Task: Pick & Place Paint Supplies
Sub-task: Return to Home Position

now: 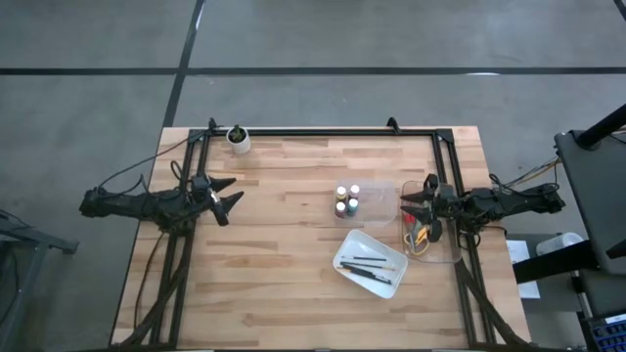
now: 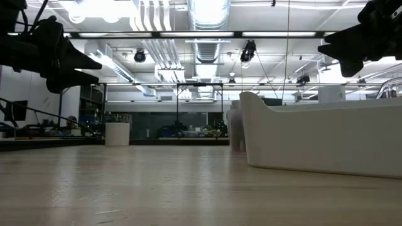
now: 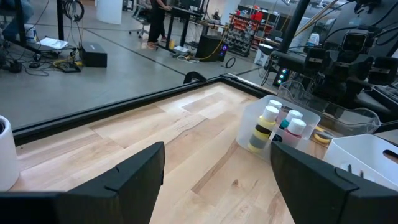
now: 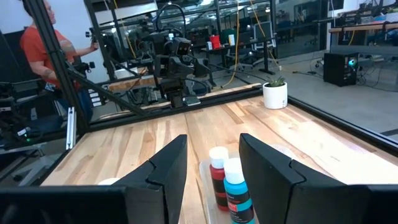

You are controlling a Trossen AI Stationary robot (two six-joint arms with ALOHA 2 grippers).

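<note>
I run this rig in a robotics lab: exposed ceiling ducts [image 2: 207, 16], bare concrete floor [image 1: 391, 34], equipment racks [image 3: 247, 25] beyond my tabletop [image 1: 284, 254].

The left arm [image 1: 137, 203] and the right arm [image 1: 509, 200] stretch low and level from opposite sides, pointing inward at each other, their tips well apart. The left gripper [image 1: 233, 193] hangs raised, its dark fingers [image 3: 124, 180] spread wide. The right gripper [image 1: 407, 206], likewise aloft, has its fingers [image 4: 155, 180] parted more narrowly.
</note>
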